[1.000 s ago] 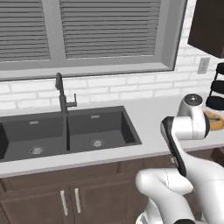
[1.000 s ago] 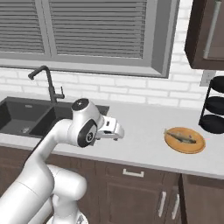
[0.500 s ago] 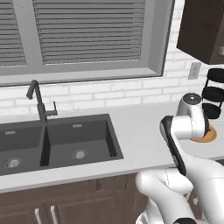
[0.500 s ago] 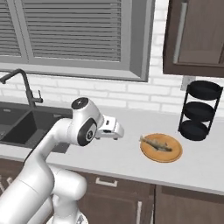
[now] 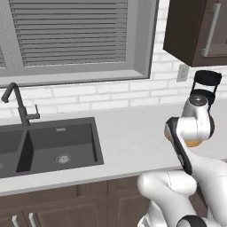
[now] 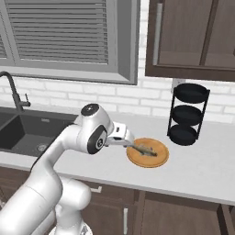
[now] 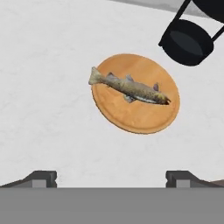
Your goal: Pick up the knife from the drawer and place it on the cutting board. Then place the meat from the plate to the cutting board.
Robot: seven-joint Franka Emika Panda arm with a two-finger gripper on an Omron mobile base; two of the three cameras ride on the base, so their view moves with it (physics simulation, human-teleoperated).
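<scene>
Pale grey counter (image 6: 202, 170), orange plate (image 6: 149, 158) and black three-tier rack (image 6: 186, 114) on it, dark sink (image 5: 57, 144) inset

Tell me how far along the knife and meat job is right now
Only the knife part looks finished so far. The meat lies on the plate on the counter, beside the black rack. In hand: the gripper hovers over the plate, jaws wide open and empty. Left: I can't see the knife or cutting board here, but only picking up the meat and moving it to the board appears to remain.
</scene>
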